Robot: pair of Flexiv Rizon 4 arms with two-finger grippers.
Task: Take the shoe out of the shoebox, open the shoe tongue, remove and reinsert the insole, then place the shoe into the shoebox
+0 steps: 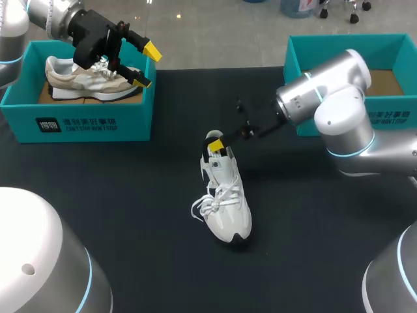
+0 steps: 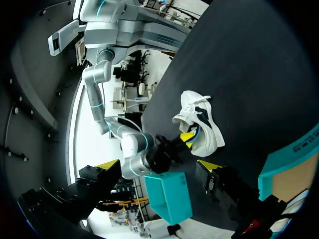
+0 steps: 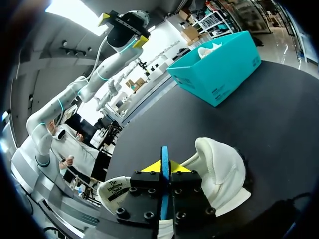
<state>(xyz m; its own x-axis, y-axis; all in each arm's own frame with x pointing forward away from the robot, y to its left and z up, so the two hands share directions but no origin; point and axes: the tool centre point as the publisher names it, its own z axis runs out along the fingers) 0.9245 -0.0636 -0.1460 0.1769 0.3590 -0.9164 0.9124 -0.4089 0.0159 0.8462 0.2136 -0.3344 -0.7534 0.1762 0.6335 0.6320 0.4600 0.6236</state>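
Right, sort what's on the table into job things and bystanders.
Job:
white shoe
thin blue sheet, likely its insole, pinched in the right hand
right shoebox

Lying about, it seems:
left shoebox
beige shoe inside it
left hand, open above that box

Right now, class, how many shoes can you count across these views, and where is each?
2. A beige sneaker sits in the left teal shoebox; a white sneaker lies on the black table. The right shoebox is partly hidden behind my right arm.
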